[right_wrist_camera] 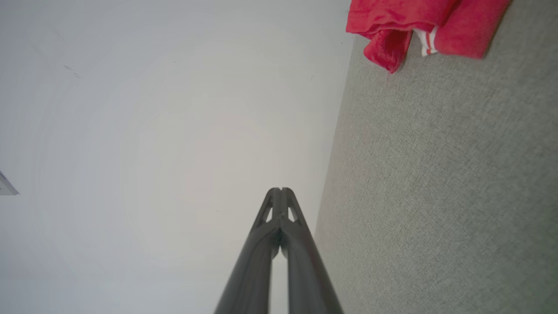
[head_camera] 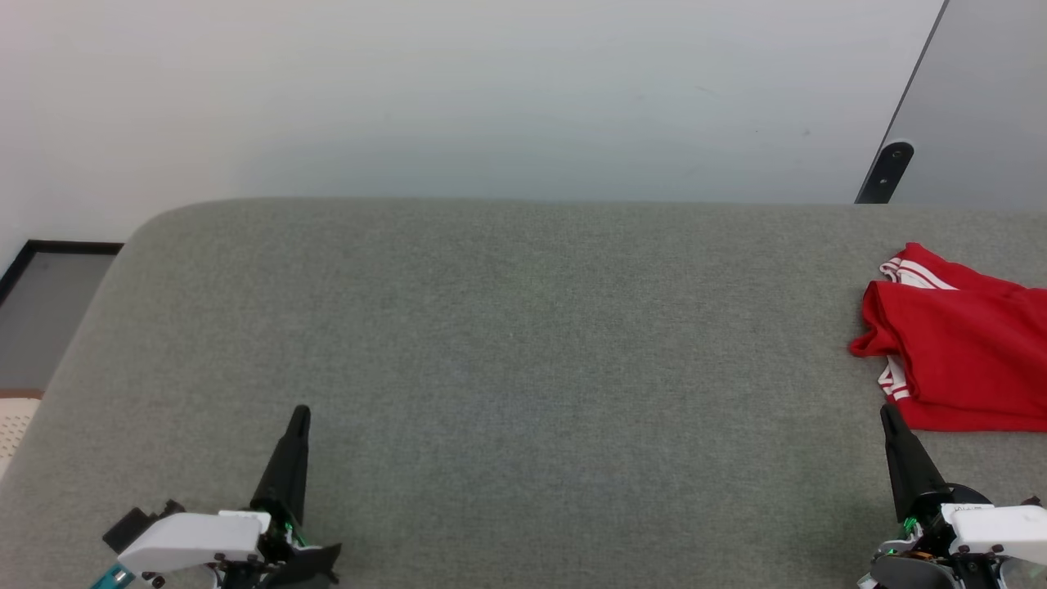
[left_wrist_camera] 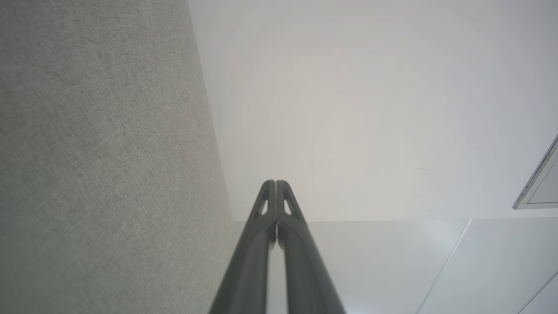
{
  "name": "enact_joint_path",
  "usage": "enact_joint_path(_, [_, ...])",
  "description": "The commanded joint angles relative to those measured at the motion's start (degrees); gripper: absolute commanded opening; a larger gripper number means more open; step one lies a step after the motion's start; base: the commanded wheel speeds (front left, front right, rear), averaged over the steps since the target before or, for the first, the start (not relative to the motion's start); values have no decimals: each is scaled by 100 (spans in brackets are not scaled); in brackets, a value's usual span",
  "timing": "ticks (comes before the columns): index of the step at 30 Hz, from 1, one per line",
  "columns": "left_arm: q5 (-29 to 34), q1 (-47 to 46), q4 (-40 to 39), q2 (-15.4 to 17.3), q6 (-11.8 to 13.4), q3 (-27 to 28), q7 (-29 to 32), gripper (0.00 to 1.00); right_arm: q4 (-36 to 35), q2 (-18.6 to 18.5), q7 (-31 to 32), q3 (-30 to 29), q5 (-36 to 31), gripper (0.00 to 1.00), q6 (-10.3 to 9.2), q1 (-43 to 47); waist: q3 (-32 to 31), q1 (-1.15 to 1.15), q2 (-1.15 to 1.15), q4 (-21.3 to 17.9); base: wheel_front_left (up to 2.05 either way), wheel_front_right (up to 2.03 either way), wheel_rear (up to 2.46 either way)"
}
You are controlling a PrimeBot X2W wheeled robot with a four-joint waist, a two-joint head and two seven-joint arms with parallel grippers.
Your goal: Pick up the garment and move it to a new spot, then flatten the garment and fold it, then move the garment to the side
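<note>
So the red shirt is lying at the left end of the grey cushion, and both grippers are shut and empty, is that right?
Not quite. The garment lies at the right end of the grey cushion, not the left, as the head view shows. The rest holds: the left gripper and the right gripper are both shut and empty.

We seem to be in a bare test room or lab, not a home: a wide counter point(head_camera: 523, 343) covered in grey woven fabric, rounded at its corner, stands against a plain white wall point(head_camera: 491, 98), and a grey panel point(head_camera: 986, 90) with a black bracket point(head_camera: 887, 172) slants at the far right.
</note>
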Motion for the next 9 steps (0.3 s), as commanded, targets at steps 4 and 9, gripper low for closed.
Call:
enact_joint_path(4, [-39, -49, -8, -8, 2, 11, 3, 0, -21, 12, 13, -4, 27, 0, -6, -72, 0, 0, 0, 0, 0, 0, 0])
enact_joint_path(9, [-39, -49, -8, -8, 2, 11, 3, 0, -21, 12, 13, -4, 27, 0, -6, -72, 0, 0, 0, 0, 0, 0, 0])
